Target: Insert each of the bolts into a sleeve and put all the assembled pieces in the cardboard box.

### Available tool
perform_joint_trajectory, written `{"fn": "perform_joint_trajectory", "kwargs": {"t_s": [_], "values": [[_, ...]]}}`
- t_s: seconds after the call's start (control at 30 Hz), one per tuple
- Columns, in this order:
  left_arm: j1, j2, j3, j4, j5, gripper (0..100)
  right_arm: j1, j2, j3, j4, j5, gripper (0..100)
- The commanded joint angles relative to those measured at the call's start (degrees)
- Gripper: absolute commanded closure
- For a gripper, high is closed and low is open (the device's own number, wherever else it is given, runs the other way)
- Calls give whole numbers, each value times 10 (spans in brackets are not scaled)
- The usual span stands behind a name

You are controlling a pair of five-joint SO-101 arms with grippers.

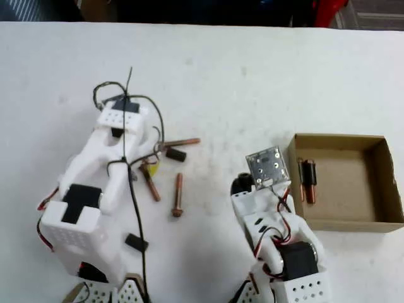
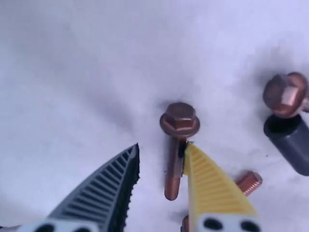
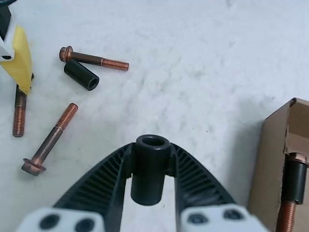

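Item 1, right gripper: I have it clenched on a black sleeve, bore open, just beside the cardboard box
Item 2, left gripper: spread, straddling a copper flange bolt, well apart from the box
Item 3: one assembled piece lies inside the box
Risk I note: the bolt sits against the yellow finger, off centre, so closing may roll or skew it and spoil alignment with the sleeve
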Motion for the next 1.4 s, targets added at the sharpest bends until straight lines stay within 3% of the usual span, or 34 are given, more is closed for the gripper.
{"fn": "perform_joint_trajectory", "kwargs": {"t_s": [0.0, 0.37, 0.53, 0.67, 1.2, 1.37], "values": [[-4, -4, 25, -43, 7, 831, 6, -8, -5, -2, 5, 981], [-2, -3, 32, -74, 6, 832, 6, -8, -5, -2, 5, 981], [-2, -3, 32, -74, 6, 991, 6, -8, -5, -2, 5, 981], [-2, -3, 32, -75, 6, 915, 6, -8, -5, 0, 5, 981], [-2, 38, 25, -123, 1, 910, 6, -8, -5, 0, 5, 981], [-6, 78, -30, -76, -63, 914, 6, -8, -5, 0, 5, 981]]}}
